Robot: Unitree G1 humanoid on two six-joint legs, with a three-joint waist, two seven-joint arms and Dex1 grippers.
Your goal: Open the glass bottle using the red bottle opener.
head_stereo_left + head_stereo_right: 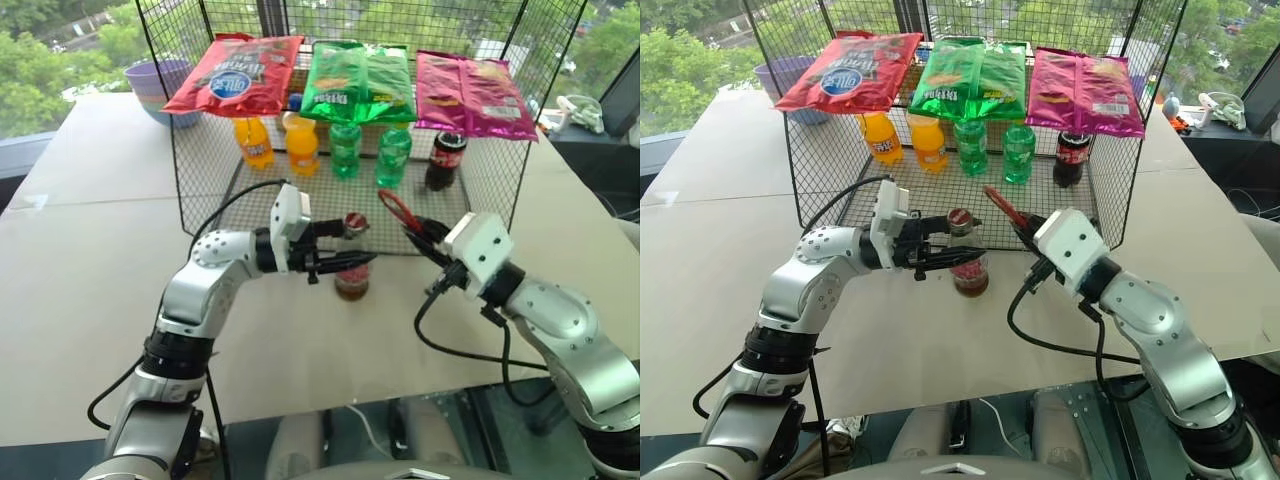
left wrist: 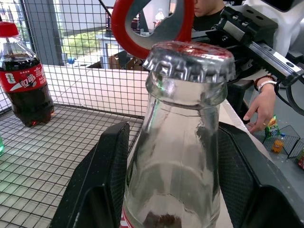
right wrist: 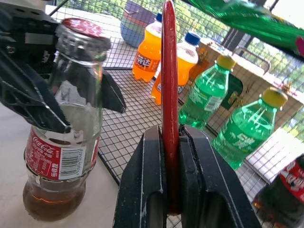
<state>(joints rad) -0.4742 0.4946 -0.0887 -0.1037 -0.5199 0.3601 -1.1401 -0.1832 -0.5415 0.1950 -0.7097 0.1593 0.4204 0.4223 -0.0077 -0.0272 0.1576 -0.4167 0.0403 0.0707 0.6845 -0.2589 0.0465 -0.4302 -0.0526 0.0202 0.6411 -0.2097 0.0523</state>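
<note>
The glass bottle (image 1: 352, 278) stands on the table just in front of the wire rack, with brown cola at its bottom, a red label and a metal crown cap (image 2: 190, 59). My left gripper (image 1: 345, 246) reaches in from the left, and its black fingers (image 2: 102, 180) press both sides of the bottle below the neck. The right gripper (image 1: 425, 236) is shut on the handle of the red bottle opener (image 3: 169, 71). The opener's ring head (image 2: 152, 28) hangs a little above and behind the cap, apart from it.
The wire rack (image 1: 470, 215) holds orange bottles (image 1: 302, 145), green bottles (image 1: 345, 150) and a dark plastic cola bottle (image 1: 445, 160), with chip bags (image 1: 358, 85) on top. Stacked bowls (image 1: 155, 85) sit back left. A person's hand (image 2: 259, 111) rests beyond the rack.
</note>
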